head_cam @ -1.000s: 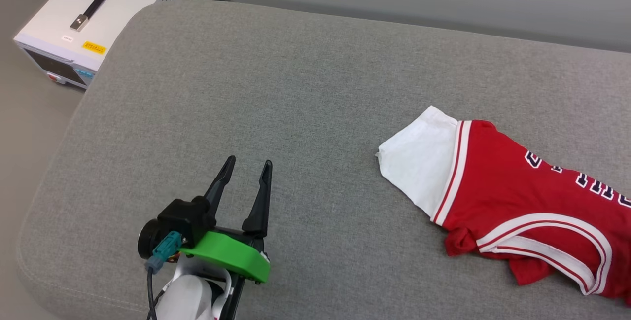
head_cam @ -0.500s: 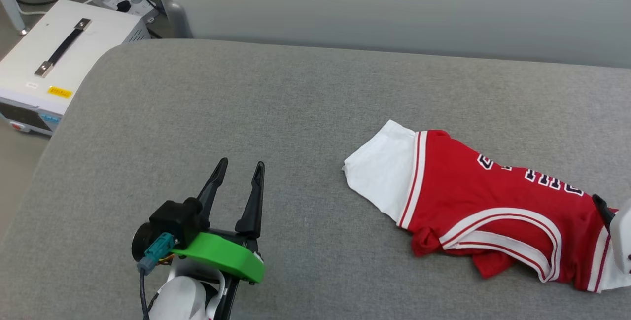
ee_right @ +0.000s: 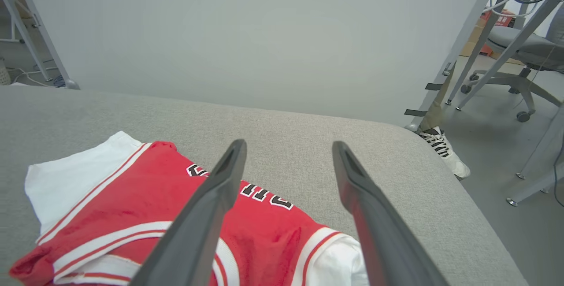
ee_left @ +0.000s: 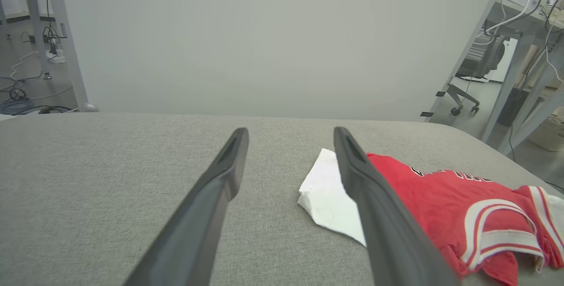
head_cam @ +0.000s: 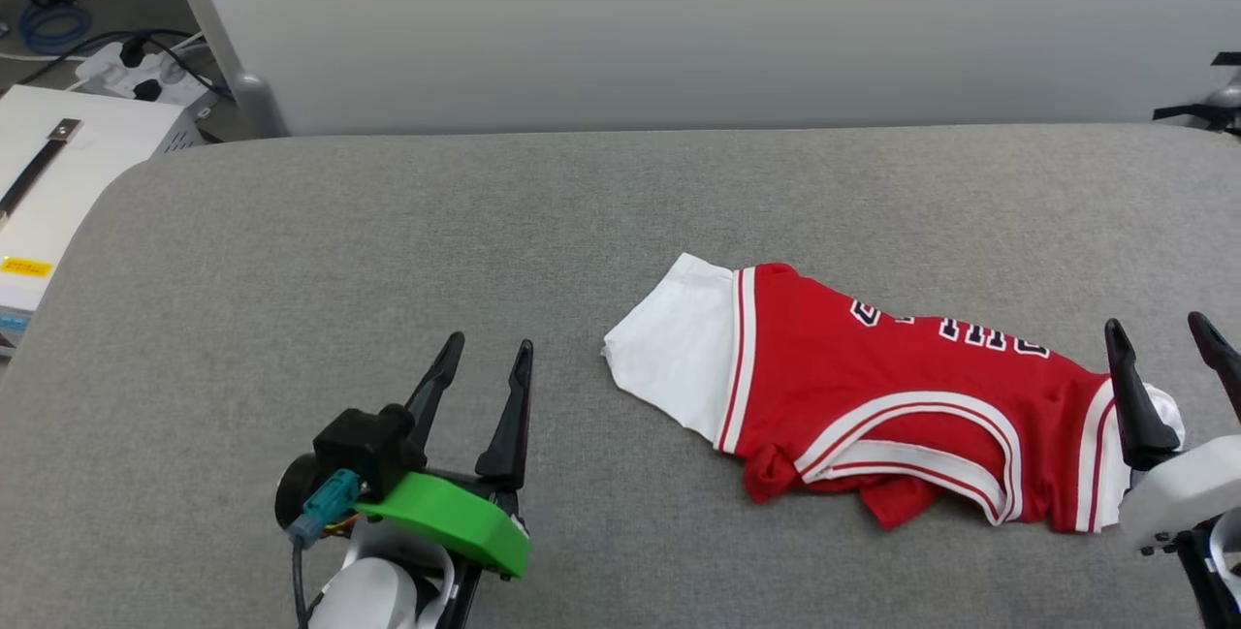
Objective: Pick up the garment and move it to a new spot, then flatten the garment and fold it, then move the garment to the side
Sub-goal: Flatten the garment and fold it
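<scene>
The garment (head_cam: 873,387) is a red jersey with white sleeves and black-and-white lettering. It lies crumpled on the grey cushioned surface (head_cam: 388,222), right of centre, with its neck trim bunched at the near side. My left gripper (head_cam: 491,343) stands open over bare cushion, well left of the garment's white sleeve (head_cam: 674,358). In the left wrist view my left gripper (ee_left: 289,131) holds nothing and the garment (ee_left: 423,198) lies past the right finger. My right gripper (head_cam: 1156,324) is open at the garment's right sleeve. In the right wrist view my right gripper (ee_right: 287,143) hangs over the garment (ee_right: 145,184).
A white equipment box (head_cam: 39,183) stands on the floor off the cushion's left end, with a power strip and cables (head_cam: 136,67) behind it. A grey wall panel (head_cam: 679,28) backs the cushion. Off the right end are a person's shoe (ee_right: 440,145) and an office chair (ee_right: 524,48).
The head camera has turned to the right, so the whole picture has shifted left. My right gripper has come into view at the garment's right sleeve, open. The left gripper has moved a little and is still open.
</scene>
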Controlling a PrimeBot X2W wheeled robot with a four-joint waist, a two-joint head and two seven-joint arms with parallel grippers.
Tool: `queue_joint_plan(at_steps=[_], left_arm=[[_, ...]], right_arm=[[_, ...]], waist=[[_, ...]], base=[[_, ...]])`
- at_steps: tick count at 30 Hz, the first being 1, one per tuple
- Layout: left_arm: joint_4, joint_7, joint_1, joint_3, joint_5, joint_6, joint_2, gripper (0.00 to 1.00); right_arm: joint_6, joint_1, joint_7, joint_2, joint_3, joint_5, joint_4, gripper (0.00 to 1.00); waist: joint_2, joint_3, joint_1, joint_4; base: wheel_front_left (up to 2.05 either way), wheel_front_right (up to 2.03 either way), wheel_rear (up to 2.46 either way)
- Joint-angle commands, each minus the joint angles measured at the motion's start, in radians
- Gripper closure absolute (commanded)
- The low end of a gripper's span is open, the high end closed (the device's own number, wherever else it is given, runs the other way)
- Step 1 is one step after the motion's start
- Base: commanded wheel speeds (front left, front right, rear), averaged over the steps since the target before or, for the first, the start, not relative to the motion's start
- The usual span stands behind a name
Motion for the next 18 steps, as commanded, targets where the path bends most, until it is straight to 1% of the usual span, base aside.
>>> queue_joint_plan(at_steps=[1,3,5,7,9,11,13,16,17,18], left_arm=[[0.016,-0.005,-0.009,-0.016,-0.012,-0.003,0.012,0.00],[0.041,0.012,-0.038,-0.047,-0.015,-0.003,0.033,0.00],[0.060,0.051,-0.081,-0.069,-0.025,-0.003,0.050,0.00],[0.077,0.121,-0.138,-0.110,-0.032,-0.003,0.075,0.00],[0.089,0.221,-0.208,-0.173,-0.045,-0.003,0.109,0.00],[0.103,0.324,-0.285,-0.200,-0.072,-0.003,0.128,0.00],[0.118,0.443,-0.366,-0.217,-0.113,-0.003,0.138,0.00],[0.152,0.664,-0.473,-0.258,-0.164,-0.003,0.158,0.00],[0.188,0.867,-0.550,-0.293,-0.217,-0.003,0.181,0.00],[0.198,0.909,-0.567,-0.301,-0.224,-0.003,0.188,0.00]], right_arm=[[0.000,0.014,-0.020,0.027,-0.011,-0.008,-0.025,0.00],[0.000,0.024,-0.036,0.063,-0.017,-0.017,-0.052,0.00],[0.000,0.027,-0.039,0.086,-0.021,-0.027,-0.068,0.00],[0.000,0.029,-0.040,0.102,-0.026,-0.034,-0.082,0.00],[0.000,0.031,-0.040,0.114,-0.035,-0.039,-0.093,0.00],[0.000,0.031,-0.042,0.120,-0.041,-0.044,-0.103,0.00],[0.000,0.028,-0.044,0.125,-0.049,-0.044,-0.110,0.00],[0.000,0.019,-0.046,0.133,-0.052,-0.048,-0.109,0.00],[0.000,0.004,-0.053,0.144,-0.058,-0.065,-0.100,0.00],[0.000,-0.002,-0.057,0.148,-0.056,-0.066,-0.097,0.00]], waist=[[0.0000,0.014,0.0000,-0.030],[0.0000,0.027,0.0000,-0.051],[0.0000,0.040,0.0000,-0.071],[0.0000,0.054,0.0000,-0.088],[0.0000,0.070,0.0000,-0.102],[0.0000,0.088,0.0000,-0.112],[0.0000,0.111,0.0000,-0.120],[0.0000,0.138,0.0000,-0.137],[0.0000,0.165,0.0000,-0.156],[0.0000,0.171,0.0000,-0.161]], base=[[0.00,0.00,0.00],[0.00,0.00,0.00],[0.00,0.00,0.00],[0.00,0.00,0.00],[0.00,0.00,0.00],[0.00,0.00,0.00],[0.00,0.00,0.00],[0.00,0.00,0.00],[0.00,0.00,0.00],[0.00,0.00,0.00]])
